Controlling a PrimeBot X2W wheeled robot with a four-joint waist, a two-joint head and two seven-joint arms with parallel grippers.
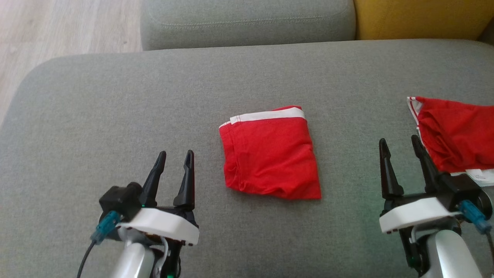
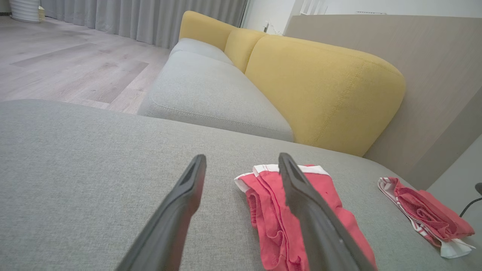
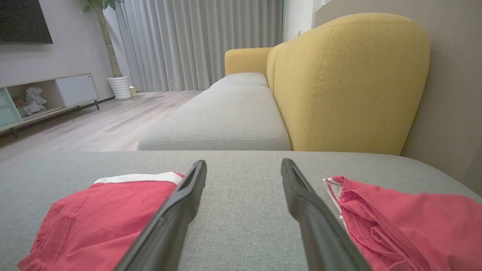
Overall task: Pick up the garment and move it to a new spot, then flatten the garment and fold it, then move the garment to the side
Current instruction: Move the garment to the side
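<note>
Two red garments lie on the grey sofa seat (image 1: 115, 116). The folded garment (image 1: 270, 154), its white waistband along the far edge, sits in the middle of the seat, between the two arms and touching neither. The second garment (image 1: 457, 133), looser and rumpled, lies at the seat's right edge, just beside the right claw (image 1: 398, 141). The left claw (image 1: 175, 154) hovers left of the folded piece. Both claws are released, fingers spread and grasping nothing. A yellow backrest (image 1: 417, 17) rises beyond.
</note>
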